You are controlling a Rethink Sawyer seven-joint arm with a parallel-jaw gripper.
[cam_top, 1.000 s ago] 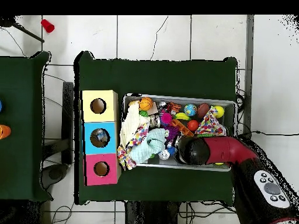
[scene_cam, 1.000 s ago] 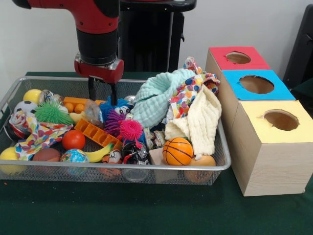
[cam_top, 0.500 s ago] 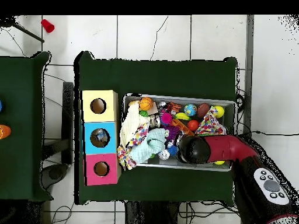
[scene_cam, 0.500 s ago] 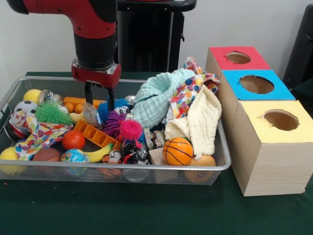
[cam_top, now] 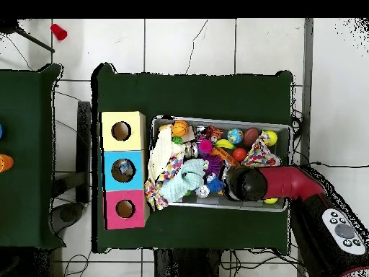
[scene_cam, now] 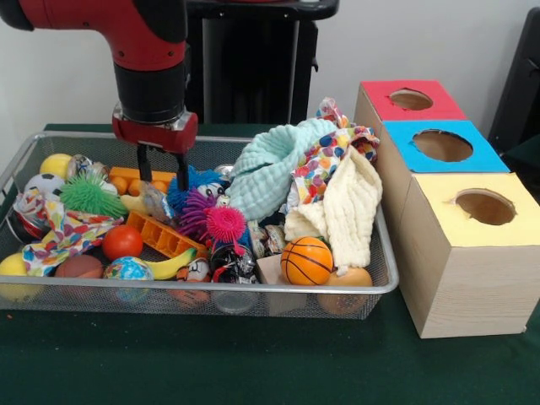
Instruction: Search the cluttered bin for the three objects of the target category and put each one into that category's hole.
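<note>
The wire mesh bin (scene_cam: 253, 288) is full of toys and cloths; it also shows in the overhead view (cam_top: 220, 120). My gripper (scene_cam: 161, 179) is open and hangs over the bin's back left part. A wrinkly clear bottle (scene_cam: 156, 202) lies just under and between its fingertips (scene_cam: 181, 175). Another clear bottle (scene_cam: 83, 167) lies by the yellow ball at the back left. The red-topped box's hole (scene_cam: 411, 99) is at the far right, also seen from overhead (cam_top: 125, 209). From overhead the arm's wrist (cam_top: 243, 184) hides the gripper.
Blue-topped (scene_cam: 442, 145) and yellow-topped (scene_cam: 484, 206) boxes stand beside the red one. Spiky balls (scene_cam: 225, 224), a green spiky ball (scene_cam: 91, 194), an orange block (scene_cam: 164, 234), a basketball (scene_cam: 306, 260) and bunched cloths (scene_cam: 274, 169) crowd the bin.
My gripper has moved left in the front view and a little lower, staying open, and now stands over the clear bottle.
</note>
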